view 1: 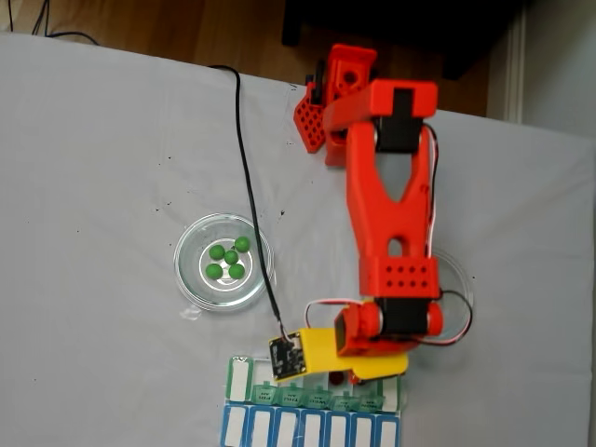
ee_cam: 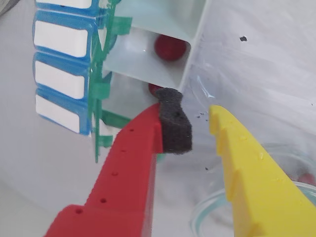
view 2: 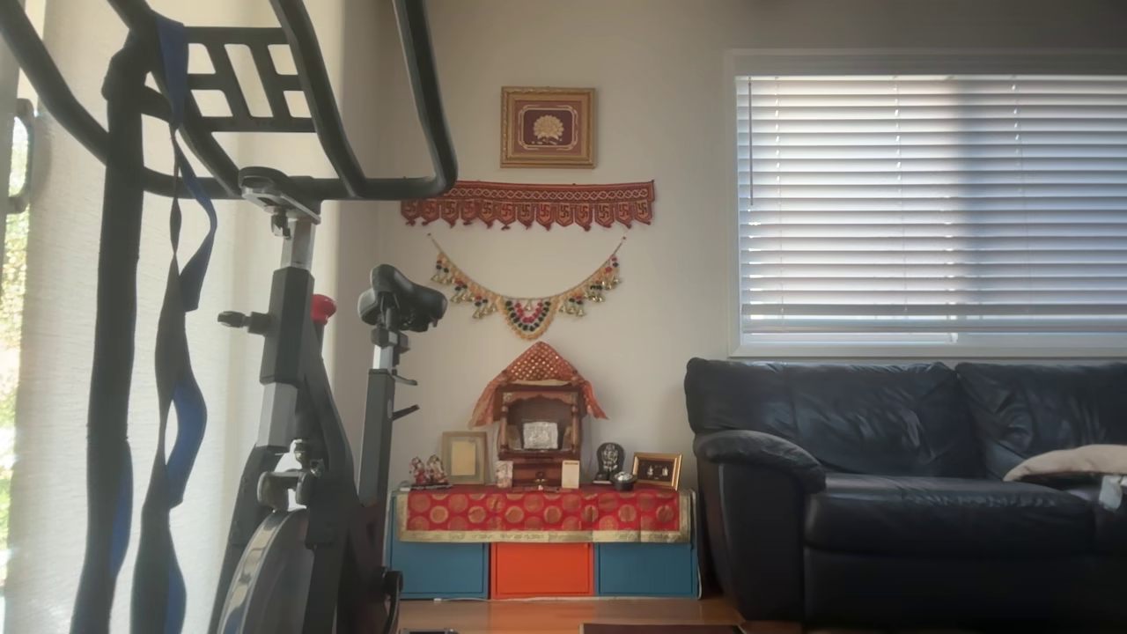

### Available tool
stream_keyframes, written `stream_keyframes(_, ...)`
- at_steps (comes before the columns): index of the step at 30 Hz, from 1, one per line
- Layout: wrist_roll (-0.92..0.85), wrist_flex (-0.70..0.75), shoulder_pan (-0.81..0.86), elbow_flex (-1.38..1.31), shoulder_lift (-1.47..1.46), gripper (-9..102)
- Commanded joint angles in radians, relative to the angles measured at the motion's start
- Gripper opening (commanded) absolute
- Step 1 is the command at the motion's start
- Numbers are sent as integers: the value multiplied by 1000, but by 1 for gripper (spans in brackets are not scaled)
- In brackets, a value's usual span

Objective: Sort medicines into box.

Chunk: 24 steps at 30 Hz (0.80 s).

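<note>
Wrist view, left of the pincer: blue-lidded row (ee_cam: 59, 74), lids shut, not the target. Next right, the green hinged lids (ee_cam: 101, 79) of the box (ee_cam: 197, 29) stand open, white compartments just ahead of the fingertips. One dark red ball (ee_cam: 170, 47) sits in the compartment ahead of the tips; a second red ball (ee_cam: 155, 89) peeks out in the nearer compartment, right beside the foam pad (ee_cam: 175, 126) on the red finger (ee_cam: 123, 177). Pincer (ee_cam: 200, 128) is released: clear gap between foam pad and yellow finger (ee_cam: 252, 173), nothing held. Right and below the yellow finger: glass dish rim (ee_cam: 207, 212), a red ball (ee_cam: 306, 178) at the frame edge.

Fixed view: green balls (view 1: 228, 259), five, in the round dish (view 1: 191, 279), well left of the pincer (view 1: 340, 377), which hovers over the box (view 1: 240, 380).

Likely step: reaching into the box to grasp a red ball. To do it well: keep the jaws spread on the way in so the foam doesn't push the ball away or knock the lids, close on the ball, lift straight up before swinging, then head for a dish.

Hard to tell: the nearer red ball is mostly hidden by the foam; the arm (view 1: 391, 214) covers most of the right-hand dish and its contents in the fixed view; day labels unreadable; which compartments are filled can't be counted. The other view gives a room with an exercise bike (view 2: 299, 423) and sofa (view 2: 907, 484).
</note>
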Motion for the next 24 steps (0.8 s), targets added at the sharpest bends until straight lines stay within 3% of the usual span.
stream_keyframes(1,-9,6,-28,32,229,2)
stream_keyframes(10,-6,198,-158,44,334,2)
stream_keyframes(24,-69,222,-304,166,308,2)
